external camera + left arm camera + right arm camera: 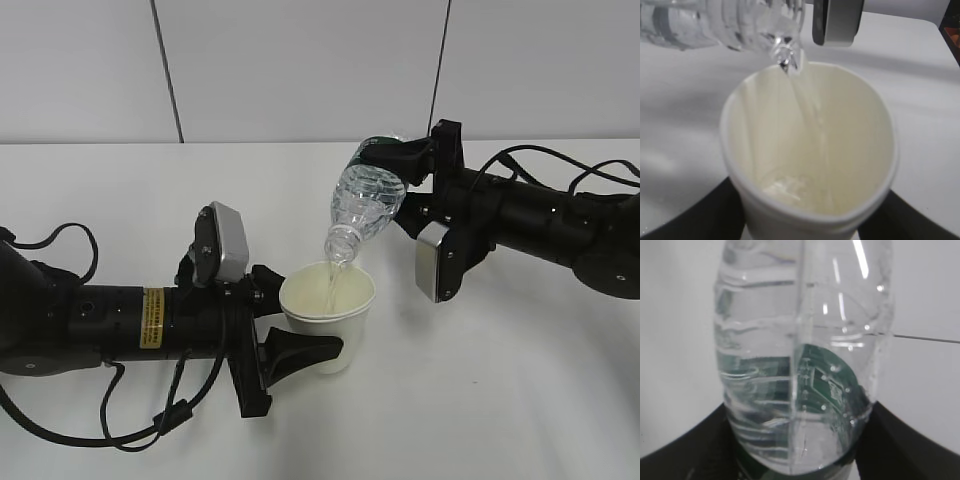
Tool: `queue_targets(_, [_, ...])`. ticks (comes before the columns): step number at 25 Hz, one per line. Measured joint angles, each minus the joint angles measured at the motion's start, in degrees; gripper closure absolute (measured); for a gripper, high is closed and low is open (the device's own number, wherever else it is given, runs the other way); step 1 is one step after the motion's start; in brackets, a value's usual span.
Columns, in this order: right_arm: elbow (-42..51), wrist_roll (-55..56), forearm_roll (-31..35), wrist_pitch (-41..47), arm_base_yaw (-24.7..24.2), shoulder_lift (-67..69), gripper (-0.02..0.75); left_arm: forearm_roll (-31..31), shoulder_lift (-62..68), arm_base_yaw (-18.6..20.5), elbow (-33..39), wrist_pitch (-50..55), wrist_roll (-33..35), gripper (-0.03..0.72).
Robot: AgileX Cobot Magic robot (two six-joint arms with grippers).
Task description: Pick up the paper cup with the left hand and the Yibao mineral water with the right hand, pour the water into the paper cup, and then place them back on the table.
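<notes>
My left gripper (290, 330) is shut on the paper cup (327, 318), holding it upright just above the table (480, 400). The cup fills the left wrist view (810, 145), with water pooling in its bottom. My right gripper (392, 160) is shut on the Yibao mineral water bottle (368, 200) and holds it tilted, mouth down over the cup's rim. A stream of water runs from the mouth (790, 60) into the cup. The right wrist view shows the clear ribbed bottle (800, 365) with its green label between the black fingers (690, 450).
The white tabletop runs back to a grey panelled wall (300, 60). Black cables (60, 240) trail behind both arms. The right arm's grey-white camera box (437, 260) hangs close to the cup's right side.
</notes>
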Motion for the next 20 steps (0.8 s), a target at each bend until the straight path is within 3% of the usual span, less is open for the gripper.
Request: queue_targets(20, [0.0, -2.17, 0.0, 0.0, 0.0, 0.0, 0.304, 0.08, 0.0, 0.0, 0.0, 0.05, 0.0, 0.255])
